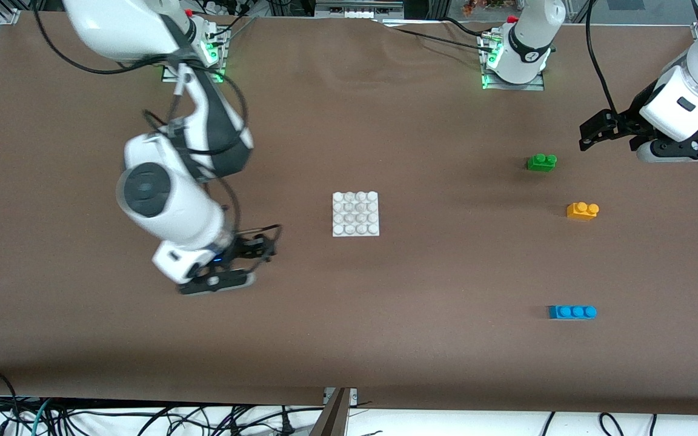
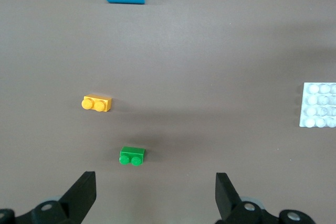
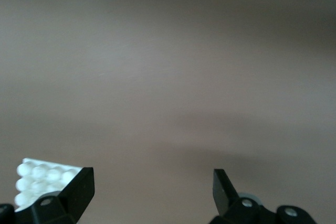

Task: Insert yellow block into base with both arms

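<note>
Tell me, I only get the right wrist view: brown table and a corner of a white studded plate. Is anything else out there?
Observer: Yes. Three bricks lie toward the left arm's end of the table: a green brick, a yellow block and a blue brick.
Operator: Is anyone holding the yellow one?
Observer: No. It sits alone on the table; the left gripper hangs open above the table near the green brick.
Operator: And my gripper?
Observer: The right gripper is open, well above the level of the base, not touching it.
</note>
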You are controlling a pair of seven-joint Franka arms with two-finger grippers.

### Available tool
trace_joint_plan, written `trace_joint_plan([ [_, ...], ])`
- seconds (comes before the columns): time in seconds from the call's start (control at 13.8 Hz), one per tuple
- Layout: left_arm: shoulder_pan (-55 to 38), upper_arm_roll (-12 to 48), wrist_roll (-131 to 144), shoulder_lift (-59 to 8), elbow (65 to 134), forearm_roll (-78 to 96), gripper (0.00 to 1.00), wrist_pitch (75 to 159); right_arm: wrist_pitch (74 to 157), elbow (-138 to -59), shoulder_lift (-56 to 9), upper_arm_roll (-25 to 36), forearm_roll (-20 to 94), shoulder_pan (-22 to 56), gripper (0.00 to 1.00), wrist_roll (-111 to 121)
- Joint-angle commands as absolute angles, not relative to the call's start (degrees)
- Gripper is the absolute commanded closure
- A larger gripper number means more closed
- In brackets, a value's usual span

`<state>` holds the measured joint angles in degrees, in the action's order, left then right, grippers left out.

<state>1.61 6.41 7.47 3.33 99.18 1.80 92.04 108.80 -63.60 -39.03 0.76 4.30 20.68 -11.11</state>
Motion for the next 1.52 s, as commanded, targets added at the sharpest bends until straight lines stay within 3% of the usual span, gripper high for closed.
trace_joint_plan([
  [0.0,1.9,6.7,7.0,3.1,98.2,0.9,0.0,91.1,107.1,-65.1,-35.8,-0.3,3.3,17.8,0.0,-10.4],
  [0.29,1.9,6.7,7.0,3.1,98.2,1.0,0.0,91.1,106.5,-76.0,-24.0,-0.3,-0.8,12.4,0.0,-10.2],
  [0.8,2.5,6.7,7.0,3.1,98.2,1.1,0.0,91.1,102.9,-86.9,-7.0,-0.2,-0.9,1.9,0.0,-9.7],
  [1.45,4.1,6.7,6.9,2.2,97.7,1.2,0.0,91.6,94.9,-86.5,-4.0,5.4,-0.2,0.3,0.0,2.5],
])
